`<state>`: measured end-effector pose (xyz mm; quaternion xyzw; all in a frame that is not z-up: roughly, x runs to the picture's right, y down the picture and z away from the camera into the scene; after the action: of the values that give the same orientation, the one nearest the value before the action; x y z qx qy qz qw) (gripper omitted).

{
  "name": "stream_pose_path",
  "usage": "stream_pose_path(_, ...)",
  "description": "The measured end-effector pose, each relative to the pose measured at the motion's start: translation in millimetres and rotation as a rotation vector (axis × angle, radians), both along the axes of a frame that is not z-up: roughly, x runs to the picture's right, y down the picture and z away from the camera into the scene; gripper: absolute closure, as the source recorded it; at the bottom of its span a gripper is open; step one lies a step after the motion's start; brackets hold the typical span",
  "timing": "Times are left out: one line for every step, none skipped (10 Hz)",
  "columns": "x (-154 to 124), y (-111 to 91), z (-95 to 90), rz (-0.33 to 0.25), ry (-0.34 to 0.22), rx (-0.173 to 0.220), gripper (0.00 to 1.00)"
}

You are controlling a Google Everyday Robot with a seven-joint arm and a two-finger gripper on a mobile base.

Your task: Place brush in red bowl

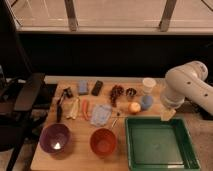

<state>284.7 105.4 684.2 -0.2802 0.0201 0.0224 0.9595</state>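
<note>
gripper [167, 114]: jaws released, nothing held, well right of red bowl [103, 141] and farther back | brush [60, 107]: lying on table [80, 150], back-left of red bowl, well apart, not in it

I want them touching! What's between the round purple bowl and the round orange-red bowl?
Just bare wooden table, camera view shows. The gripper hangs by the green tray's far rim.

The brush [61, 104] lies on the wooden table [80, 152] behind the purple bowl [55, 138], apart from the red bowl [103, 141], while the gripper [167, 114], fingers spread and empty, hangs over the green tray [157, 145]'s far right corner.
</note>
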Motion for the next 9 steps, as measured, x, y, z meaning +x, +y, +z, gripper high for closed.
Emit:
stream_pose_path(0.0, 0.0, 0.0, 0.000, 0.000, 0.000, 0.35)
stream_pose_path(0.0, 0.0, 0.0, 0.000, 0.000, 0.000, 0.35)
stream_pose_path(0.0, 0.0, 0.0, 0.000, 0.000, 0.000, 0.35)
stream_pose_path(0.0, 0.0, 0.0, 0.000, 0.000, 0.000, 0.35)
stream_pose_path(-0.2, 0.1, 0.2, -0.003, -0.001, -0.001, 0.35)
stream_pose_path(-0.9, 0.5, 1.0, -0.015, -0.016, -0.010, 0.35)
stream_pose_path(-7.5, 3.8, 4.1, -0.044, -0.075, -0.035, 0.35)
stream_pose_path(-20.1, 4.0, 6.3, -0.080, -0.144, -0.045, 0.35)
stream_pose_path(-37.6, 4.6, 7.5, -0.122, -0.218, -0.053, 0.35)
